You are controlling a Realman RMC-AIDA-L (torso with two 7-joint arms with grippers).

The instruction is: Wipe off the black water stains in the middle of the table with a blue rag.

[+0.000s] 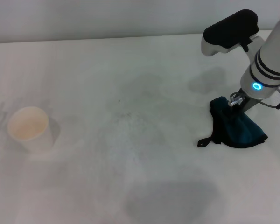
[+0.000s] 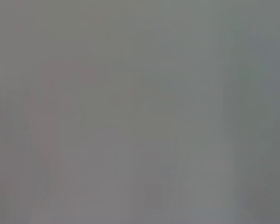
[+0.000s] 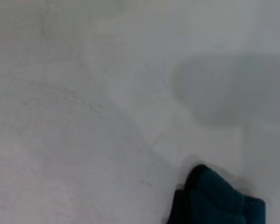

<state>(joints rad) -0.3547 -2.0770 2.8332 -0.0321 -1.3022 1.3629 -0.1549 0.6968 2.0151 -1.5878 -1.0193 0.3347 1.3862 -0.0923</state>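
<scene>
Going left to right: a white cup [image 1: 29, 129] sits far left on the table [image 1: 84, 186], nothing to do with the job. The middle of the table only shows faint grey smears and a tiny dark speck; I honestly can't make out a proper black blotch anywhere, so either it's wiped already or too faint to tell.

Over on the right, the blue rag [image 1: 235, 128] is bunched up on the surface, its long axis running roughly far-left to near-right, with the black loop tag trailing off its near-left corner. The right gripper [image 1: 236, 99] is down on the rag's far top edge, touching it. Looks like it's pinching the cloth, but the fingers are mostly buried in fabric, so I can't tell how wide they are. The right wrist view just catches a corner of the rag.

Key thing: the middle of the table lies left of the gripper, so any further wiping means dragging leftward. Right arm is obviously nearer. Left gripper isn't visible.
</scene>
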